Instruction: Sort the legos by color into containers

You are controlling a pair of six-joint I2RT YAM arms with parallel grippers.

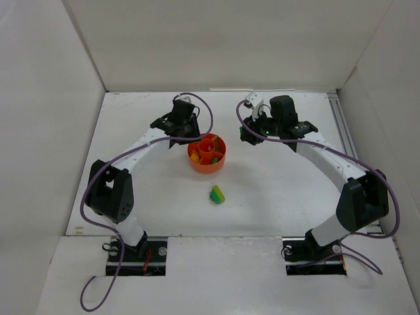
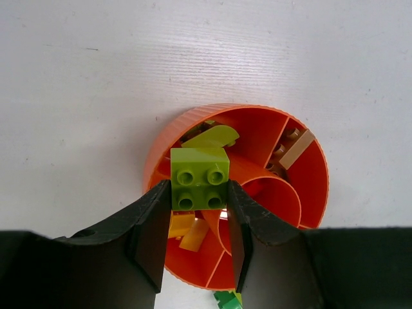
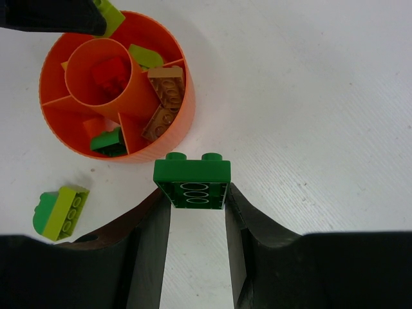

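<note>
White bench (image 1: 275, 197) I work over, enclosed by plain white walls (image 1: 216, 39) on three sides; lighting even, shadows soft.

The round orange plastic dish (image 1: 206, 168) stands on the white table (image 1: 282, 197), between the two grippers. The left gripper (image 2: 198, 193) hangs over its rear left part, with a lime studded plastic brick (image 2: 199, 177) between the fingers. The right gripper (image 3: 193, 193) is to the right of the dish, apart from it, with a dark green studded brick (image 3: 192, 182) between the fingers. A red brick (image 3: 109, 72) lies in the central cup (image 3: 120, 107), and two tan bricks (image 3: 166, 96) lie in a ring section beside it. A lime-and-green stacked pair (image 1: 217, 194) lies on the table before the dish, apart from it.
</note>
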